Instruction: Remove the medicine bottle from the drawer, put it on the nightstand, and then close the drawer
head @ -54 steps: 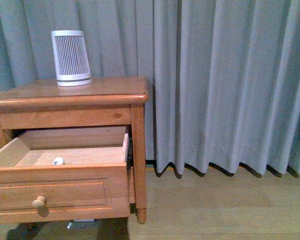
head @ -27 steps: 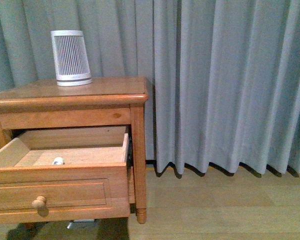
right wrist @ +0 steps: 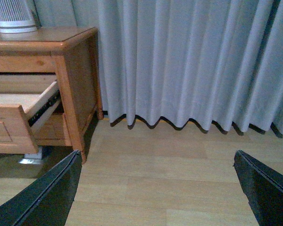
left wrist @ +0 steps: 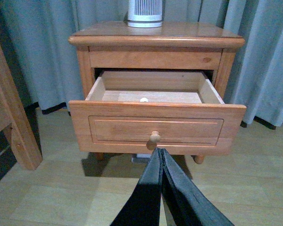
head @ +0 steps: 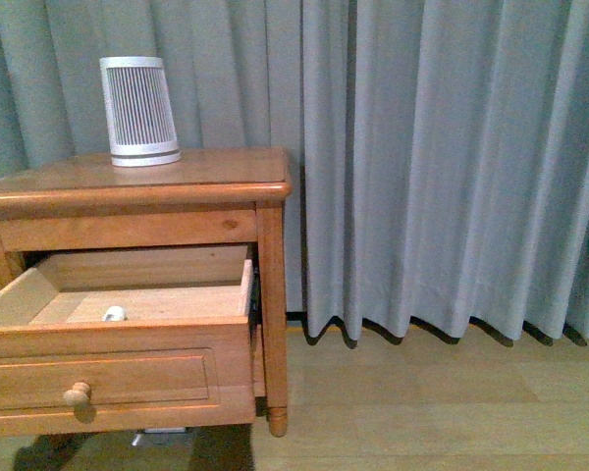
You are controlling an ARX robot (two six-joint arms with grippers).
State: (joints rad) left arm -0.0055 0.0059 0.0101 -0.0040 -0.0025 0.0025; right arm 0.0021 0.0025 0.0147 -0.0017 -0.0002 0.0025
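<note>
Grey curtain (head: 452, 167), pale wooden floor (head: 432, 402)

Left wrist view, places given from the drawer (left wrist: 155, 125).
- Drawer pulled out of the nightstand (left wrist: 155, 41), round knob (left wrist: 154, 137) centred on its front.
- Medicine bottle (left wrist: 144, 100) inside, on the drawer floor, only its white cap showing over the front edge.
- Left gripper (left wrist: 161, 155) in front of the drawer, tips just below the knob, fingers pressed together.
- Ribbed white device (left wrist: 145, 12) above, on the nightstand top.
- Grey curtain (left wrist: 37, 47) behind.
</note>
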